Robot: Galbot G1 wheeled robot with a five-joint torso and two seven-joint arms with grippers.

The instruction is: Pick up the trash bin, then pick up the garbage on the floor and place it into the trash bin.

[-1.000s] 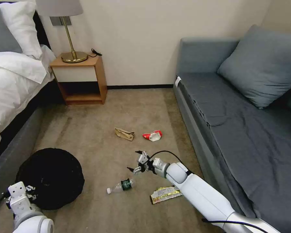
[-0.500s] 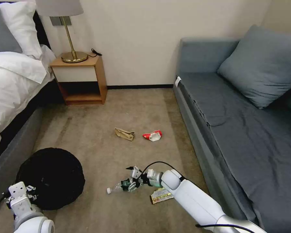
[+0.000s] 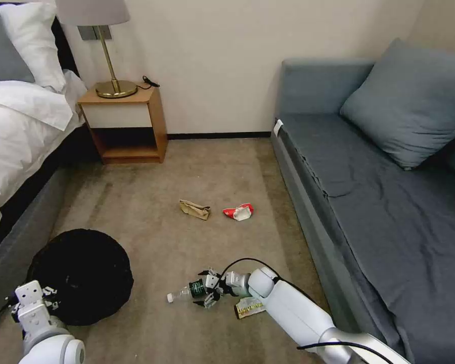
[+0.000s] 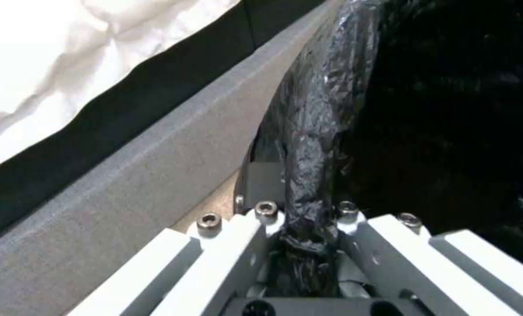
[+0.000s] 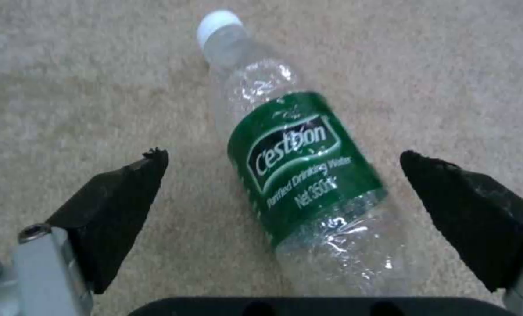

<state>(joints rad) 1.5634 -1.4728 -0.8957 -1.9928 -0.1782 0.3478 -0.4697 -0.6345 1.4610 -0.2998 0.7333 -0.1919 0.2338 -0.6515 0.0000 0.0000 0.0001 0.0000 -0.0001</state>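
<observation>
Two grippers | right gripper (image 3: 207, 292) lowered, spread astride bottle (image 3: 187, 291) | left gripper (image 4: 308, 228) clamps trash bin (image 3: 81, 275)

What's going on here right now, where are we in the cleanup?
The left gripper is shut on the bag-lined rim of the trash bin, which sits beside the bed. The right gripper is low over the carpet, open, its fingers on either side of the plastic bottle without touching it. The snack wrapper lies next to that arm. The brown paper bag and the red-and-white wrapper lie farther out on the floor.
</observation>
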